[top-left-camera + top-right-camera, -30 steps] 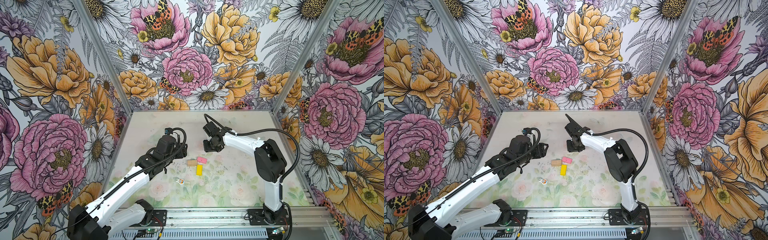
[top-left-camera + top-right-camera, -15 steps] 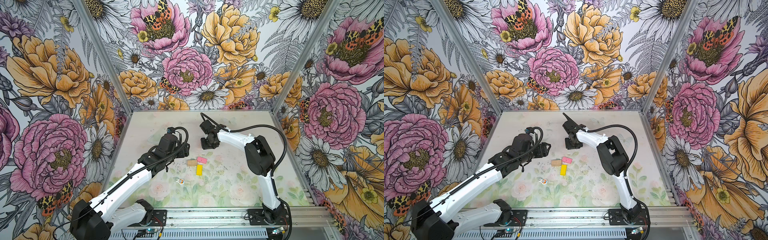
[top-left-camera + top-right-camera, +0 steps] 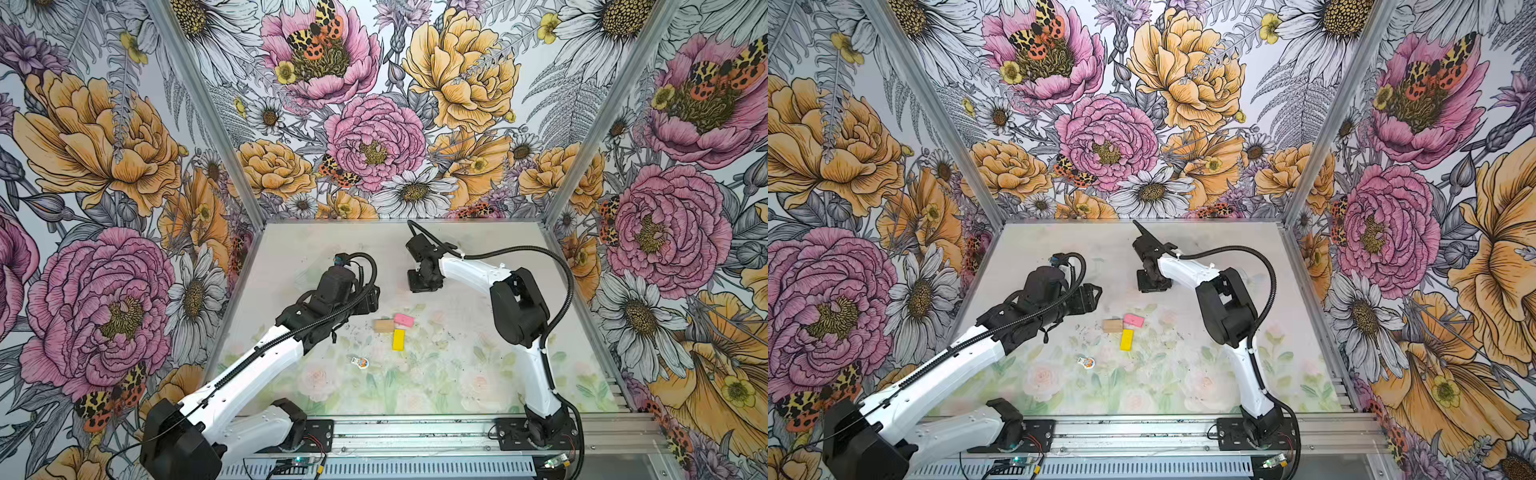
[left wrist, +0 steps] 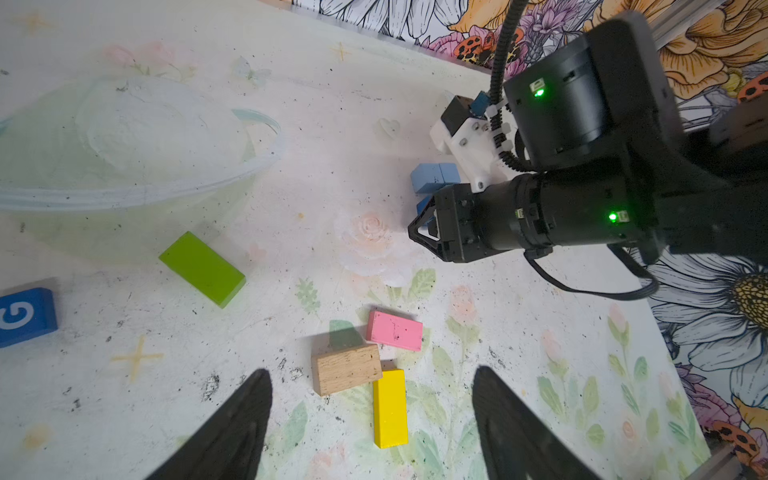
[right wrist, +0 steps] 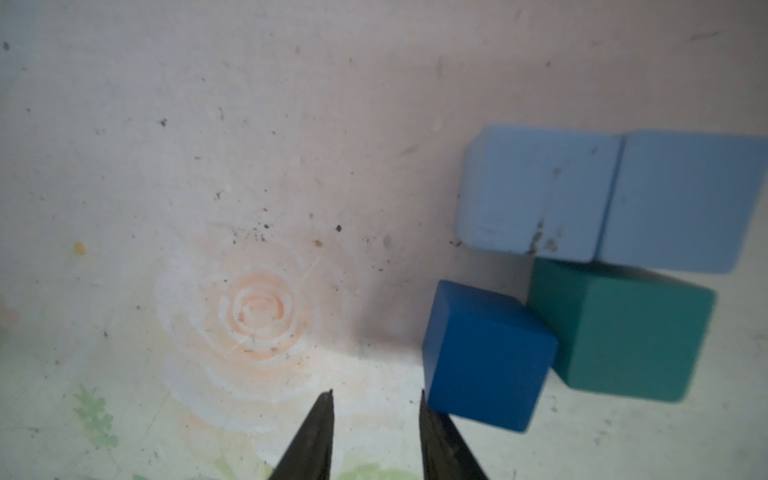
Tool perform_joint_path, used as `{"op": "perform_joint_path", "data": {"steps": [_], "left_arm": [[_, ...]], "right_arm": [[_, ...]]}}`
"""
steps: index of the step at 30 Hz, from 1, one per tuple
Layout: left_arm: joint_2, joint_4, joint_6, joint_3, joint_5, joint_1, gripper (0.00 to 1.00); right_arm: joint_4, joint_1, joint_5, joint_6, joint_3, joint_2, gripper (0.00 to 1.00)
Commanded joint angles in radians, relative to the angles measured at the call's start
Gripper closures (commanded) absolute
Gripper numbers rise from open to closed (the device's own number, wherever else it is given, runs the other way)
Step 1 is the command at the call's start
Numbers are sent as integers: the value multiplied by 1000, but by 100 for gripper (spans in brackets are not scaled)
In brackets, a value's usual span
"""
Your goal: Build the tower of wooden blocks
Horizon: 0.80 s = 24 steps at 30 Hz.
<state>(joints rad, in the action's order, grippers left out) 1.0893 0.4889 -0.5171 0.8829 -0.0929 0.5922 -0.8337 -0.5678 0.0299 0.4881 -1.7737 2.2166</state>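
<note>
My right gripper (image 5: 376, 392) is open only narrowly with nothing between its fingers; one finger touches the dark blue cube (image 5: 486, 353). That cube leans against a teal cube (image 5: 623, 328), which meets two light blue cubes (image 5: 536, 191) side by side, all on the table. No stacked tower is in view. My left gripper (image 4: 370, 370) hangs open above a bare-wood brick (image 4: 346, 369), a yellow brick (image 4: 390, 409) and a pink brick (image 4: 395, 331) lying together. A green brick (image 4: 202, 269) lies apart. In both top views the right gripper (image 3: 424, 284) hides the cubes.
A clear plastic bowl (image 4: 257, 162) sits beyond the green brick. A blue block with a white letter (image 4: 27, 316) lies at the edge of the left wrist view. A small round sticker (image 3: 360, 362) lies nearer the front rail. Flowered walls enclose three sides.
The right arm's elbow swung left and its gripper shifted slightly toward the back. The left gripper crept a little to the right. The bricks stayed put.
</note>
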Motion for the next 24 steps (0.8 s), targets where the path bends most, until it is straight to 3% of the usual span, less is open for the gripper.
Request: {"op": "perform_joint_path", "data": {"steps": [1, 24], "left_arm": [[7, -17, 23, 28, 13, -12, 23], [-6, -18, 17, 28, 22, -11, 23]], "right_arm": [[-12, 10, -13, -16, -38, 23, 63], [-31, 35, -31, -35, -63, 32, 63]]}}
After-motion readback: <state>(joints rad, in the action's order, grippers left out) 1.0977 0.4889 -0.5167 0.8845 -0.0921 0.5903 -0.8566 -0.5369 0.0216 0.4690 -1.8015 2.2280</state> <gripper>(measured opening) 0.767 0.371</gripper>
